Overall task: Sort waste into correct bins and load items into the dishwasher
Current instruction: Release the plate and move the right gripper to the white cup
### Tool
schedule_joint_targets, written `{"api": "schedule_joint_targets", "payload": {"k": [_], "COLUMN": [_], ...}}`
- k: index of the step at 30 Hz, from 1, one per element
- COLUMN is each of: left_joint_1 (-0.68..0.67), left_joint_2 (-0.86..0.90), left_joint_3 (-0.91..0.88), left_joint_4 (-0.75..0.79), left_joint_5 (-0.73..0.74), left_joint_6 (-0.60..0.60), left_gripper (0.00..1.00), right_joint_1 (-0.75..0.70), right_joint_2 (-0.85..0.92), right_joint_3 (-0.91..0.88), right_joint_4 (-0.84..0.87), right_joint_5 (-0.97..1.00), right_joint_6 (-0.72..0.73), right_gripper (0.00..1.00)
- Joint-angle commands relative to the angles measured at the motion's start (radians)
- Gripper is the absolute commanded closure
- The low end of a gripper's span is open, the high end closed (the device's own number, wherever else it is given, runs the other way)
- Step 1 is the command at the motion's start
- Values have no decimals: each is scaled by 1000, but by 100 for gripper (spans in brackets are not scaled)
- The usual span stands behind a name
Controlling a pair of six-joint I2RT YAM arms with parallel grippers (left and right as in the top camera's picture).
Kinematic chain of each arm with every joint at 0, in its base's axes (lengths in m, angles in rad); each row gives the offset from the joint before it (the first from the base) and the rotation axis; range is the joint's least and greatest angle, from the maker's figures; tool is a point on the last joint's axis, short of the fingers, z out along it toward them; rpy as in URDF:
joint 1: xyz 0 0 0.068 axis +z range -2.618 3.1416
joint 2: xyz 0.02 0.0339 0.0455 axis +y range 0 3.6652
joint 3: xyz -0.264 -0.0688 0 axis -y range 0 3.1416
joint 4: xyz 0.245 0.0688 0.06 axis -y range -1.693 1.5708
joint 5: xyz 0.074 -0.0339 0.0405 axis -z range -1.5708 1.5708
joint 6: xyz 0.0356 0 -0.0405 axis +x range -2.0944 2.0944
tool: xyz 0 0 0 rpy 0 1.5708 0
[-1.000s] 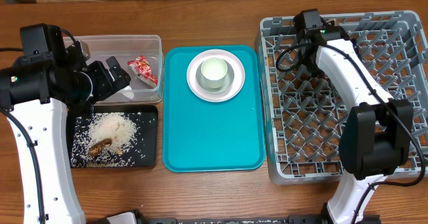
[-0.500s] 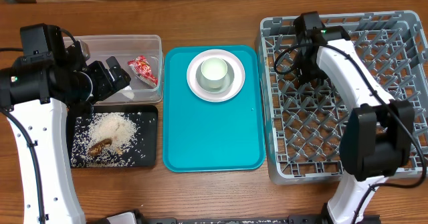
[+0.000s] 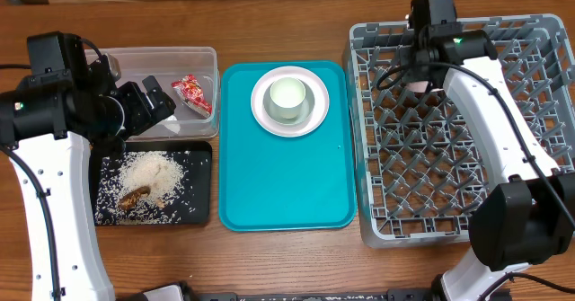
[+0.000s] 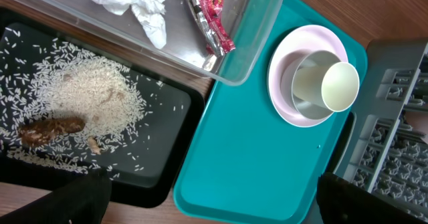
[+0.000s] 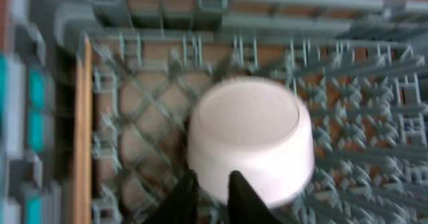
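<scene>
Right tool (image 5: 214, 196) has its fingers drawn nearly together, only a slit between them, and I see nothing clamped there. A second ago it hung further in over the rack (image 3: 449, 184); now it has pulled back to the rack's far left corner. Just beneath the fingers a white bowl (image 5: 251, 140) sits among the pegs in that corner, blurred. The left tool (image 3: 160, 103) hasn't budged: its fingers are spread wide, hovering over the near edge of the tub (image 3: 135, 63), which holds the napkin (image 4: 137, 3) and wrapper (image 3: 192, 94). The rice (image 3: 153, 171) and brown scrap (image 3: 135, 199) lie as before on the black tray (image 3: 203, 202). The plate (image 3: 260, 117) and cup (image 3: 287, 99) remain on the teal tray (image 3: 287, 184).
</scene>
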Motion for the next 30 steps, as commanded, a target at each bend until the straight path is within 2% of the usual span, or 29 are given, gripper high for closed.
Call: {"api": "schedule_joint_targets", "payload": {"k": [1,6,10,16,23,30], "left_joint_1": [-3,-3,-3,-3,-3,-3], "left_joint_2": [-6,-6,-6,-6,-6,-6], "left_joint_3": [10,10,10,10,10,10], "left_joint_4": [1,1,2,2,2,2], "left_joint_5": [8,8,8,8,8,8], "left_joint_6": [-3,-3,-3,-3,-3,-3], "left_gripper": [0,0,0,0,0,0], "right_joint_1": [-1,-34,-98,-153,-222,-240], "right_joint_2": [-12,22,84,114,113,82], "right_joint_3": [11,-9,-11,-11,-10,34], "right_joint_4": [78,175,174,85,-111,-178], "right_joint_5": [-21,-21,-22,-25,-21,-37], "right_joint_6": [2,6,88,109,109,109], "right_gripper": [85,88,88,88,88,89]}}
